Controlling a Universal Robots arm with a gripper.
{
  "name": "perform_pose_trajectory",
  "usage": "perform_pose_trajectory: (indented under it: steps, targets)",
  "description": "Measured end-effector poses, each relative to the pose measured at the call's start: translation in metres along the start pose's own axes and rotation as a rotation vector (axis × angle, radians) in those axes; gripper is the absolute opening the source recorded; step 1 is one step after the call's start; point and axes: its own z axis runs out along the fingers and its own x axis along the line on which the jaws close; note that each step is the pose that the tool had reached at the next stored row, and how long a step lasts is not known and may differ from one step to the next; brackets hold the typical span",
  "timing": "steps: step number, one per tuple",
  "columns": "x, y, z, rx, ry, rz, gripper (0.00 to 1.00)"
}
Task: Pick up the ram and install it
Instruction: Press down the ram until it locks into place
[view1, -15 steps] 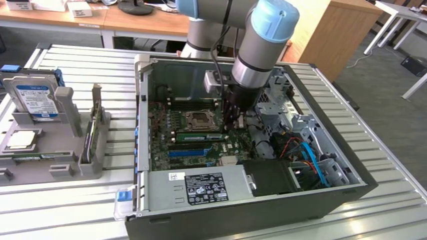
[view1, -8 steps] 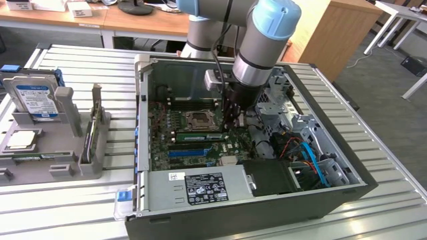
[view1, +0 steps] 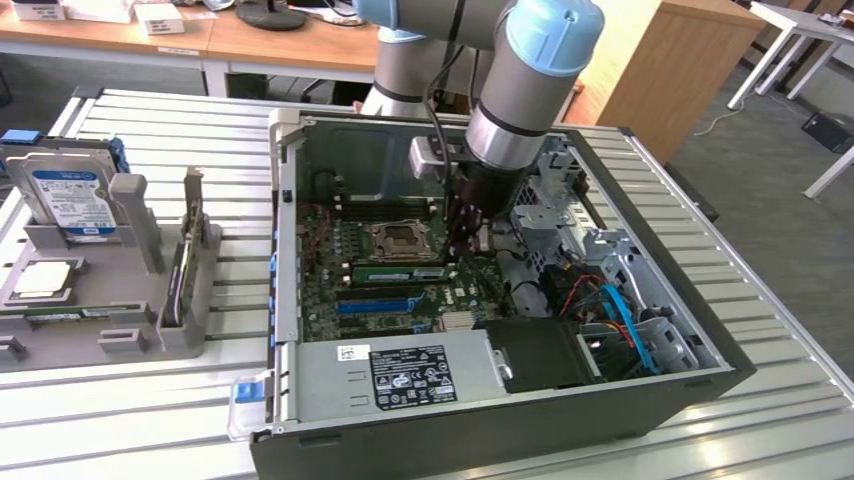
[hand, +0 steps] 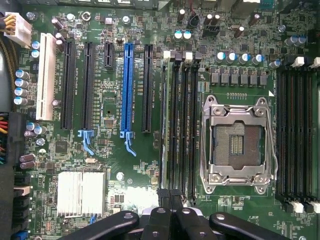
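Observation:
The ram (view1: 398, 272) is a thin green stick standing on edge in a memory slot beside the empty CPU socket (view1: 396, 240), inside the open computer case (view1: 467, 440). In the wrist view the ram (hand: 164, 125) shows as a narrow pale edge in the slot nearest the expansion slots. My gripper (view1: 465, 240) hangs low inside the case over the end of the memory slots. Its black fingertips (hand: 163, 199) are pressed together, so the gripper (hand: 167, 197) is shut with nothing between the pads, just above one end of the ram.
A blue expansion slot (hand: 127, 90) and black slots lie beside the memory bank. The power supply (view1: 400, 375) and cables (view1: 614, 310) crowd the case's near side. A grey fixture (view1: 80, 320) at the exterior view's left holds a hard drive (view1: 67, 200) and an upright card (view1: 187, 250).

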Motion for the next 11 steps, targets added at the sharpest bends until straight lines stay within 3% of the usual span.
perform_pose_trajectory:
  steps: [5,11]
  targets:
    - [0.000,0.0016,0.0000,0.0000,0.0002,0.000,0.11]
    - [0.000,0.0141,0.0007,0.0008,0.0002,0.000,0.11]
